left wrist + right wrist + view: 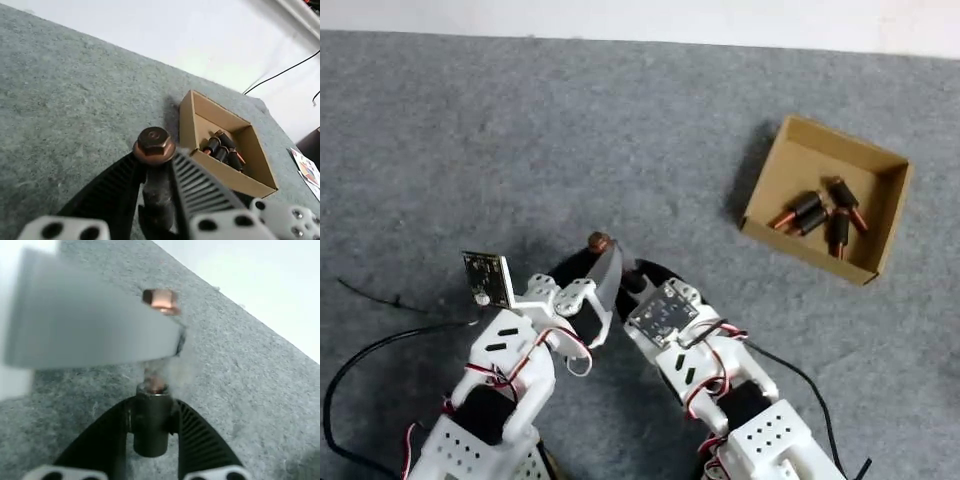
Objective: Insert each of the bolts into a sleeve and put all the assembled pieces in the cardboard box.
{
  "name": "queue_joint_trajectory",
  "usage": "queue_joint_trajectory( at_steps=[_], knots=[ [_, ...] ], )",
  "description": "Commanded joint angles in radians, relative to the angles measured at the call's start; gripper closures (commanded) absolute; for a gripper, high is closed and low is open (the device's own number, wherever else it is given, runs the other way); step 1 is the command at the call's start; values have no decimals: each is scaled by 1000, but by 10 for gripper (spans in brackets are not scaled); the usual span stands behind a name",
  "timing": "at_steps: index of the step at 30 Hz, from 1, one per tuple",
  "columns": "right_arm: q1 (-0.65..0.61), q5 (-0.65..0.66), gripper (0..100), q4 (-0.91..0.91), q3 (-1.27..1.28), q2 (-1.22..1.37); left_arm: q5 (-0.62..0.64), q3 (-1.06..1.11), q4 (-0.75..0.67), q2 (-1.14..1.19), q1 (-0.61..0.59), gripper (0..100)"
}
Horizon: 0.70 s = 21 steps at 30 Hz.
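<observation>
left jaws clenched on the bolt [154, 145], gripping the shank just under the copper hex head so the far end is left free. right jaws clenched around the dark sleeve [150, 427], with its open bore pointing toward the bolt. in the right wrist view the bolt's copper tip sits at the mouth of the sleeve; how deep it has gone i cannot tell. the two arms meet nose to nose over the grey bench [470, 130], near its front middle, with the parts seemingly held off the surface. presumably each arm steers one half so the axes can be lined up. judgement: insertion is the step in hand, and the piece is not yet seated. on the right arm's side, well apart from the jaws, the cardboard box [820, 165] lies open. assembled pieces [815, 218] lie in a loose heap on its floor, four as far as i can count. the task looks well along. next need: a straight push along the sleeve's axis, since a tilt would likely jam the bolt.
</observation>
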Motion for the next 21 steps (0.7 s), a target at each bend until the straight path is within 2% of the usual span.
queue_joint_trajectory(
  at_steps=[1, 3, 6, 10, 13, 17, 19, 21],
  knots=[
    [22, 12, 993, -7, 104, -13, -3, 25, 3, -4, 24, 747],
    [22, 12, 993, -7, 104, -13, -3, 25, 3, -4, 15, 697],
    [24, 12, 993, -7, 102, -13, 3, 25, -3, -5, -50, 692],
    [24, 12, 993, -7, 102, -13, 110, 8, -26, -4, -163, 697],
    [24, 12, 993, -7, 102, -13, 74, 15, -20, -4, -91, 720],
    [24, 12, 993, -5, 102, -13, -25, 27, 89, -4, 70, 730],
    [31, 12, 993, -5, 102, -13, -29, 27, 101, -5, 84, 730],
    [54, 12, 993, -5, 102, -13, -21, 27, 69, -7, 33, 730]
  ],
)
